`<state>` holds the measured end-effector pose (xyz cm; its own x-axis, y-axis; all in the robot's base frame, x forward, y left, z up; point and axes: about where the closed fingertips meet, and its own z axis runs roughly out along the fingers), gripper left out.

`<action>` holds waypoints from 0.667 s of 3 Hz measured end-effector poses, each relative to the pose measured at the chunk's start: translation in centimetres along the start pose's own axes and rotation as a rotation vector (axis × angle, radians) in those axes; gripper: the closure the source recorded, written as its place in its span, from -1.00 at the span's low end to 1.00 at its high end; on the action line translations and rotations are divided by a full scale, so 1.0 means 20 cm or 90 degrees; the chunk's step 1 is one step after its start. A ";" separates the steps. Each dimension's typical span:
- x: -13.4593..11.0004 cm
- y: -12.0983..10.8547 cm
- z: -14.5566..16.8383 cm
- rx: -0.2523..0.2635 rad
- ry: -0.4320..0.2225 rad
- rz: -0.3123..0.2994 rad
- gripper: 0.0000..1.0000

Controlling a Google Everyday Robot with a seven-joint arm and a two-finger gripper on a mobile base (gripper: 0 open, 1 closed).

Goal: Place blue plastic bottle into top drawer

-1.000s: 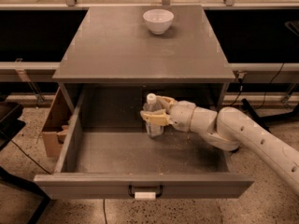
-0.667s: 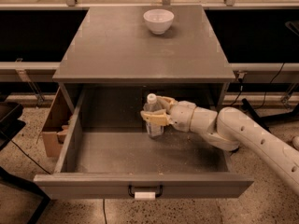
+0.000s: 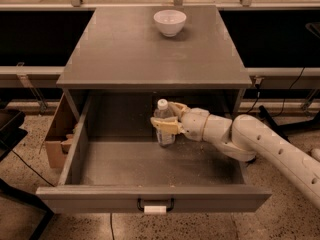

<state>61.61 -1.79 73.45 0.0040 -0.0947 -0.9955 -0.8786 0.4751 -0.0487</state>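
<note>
The blue plastic bottle, clear with a white cap and pale label, stands upright inside the open top drawer, near the back at the middle. My gripper reaches in from the right on a white arm. Its tan fingers wrap around the bottle's upper body, one in front and one behind. The bottle's base rests at or just above the drawer floor; I cannot tell which. The drawer is pulled fully out, with a dark handle and white tag on its front.
A white bowl sits at the back of the grey cabinet top. A cardboard box stands on the floor left of the drawer. Dark shelving and rails run behind. My arm crosses the drawer's right wall.
</note>
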 end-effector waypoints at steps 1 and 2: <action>0.00 0.00 0.00 0.000 0.000 0.000 -0.90; -0.05 0.05 -0.02 -0.007 -0.030 0.013 -1.00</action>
<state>60.66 -1.54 74.43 0.0088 -0.0436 -0.9990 -0.8838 0.4670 -0.0282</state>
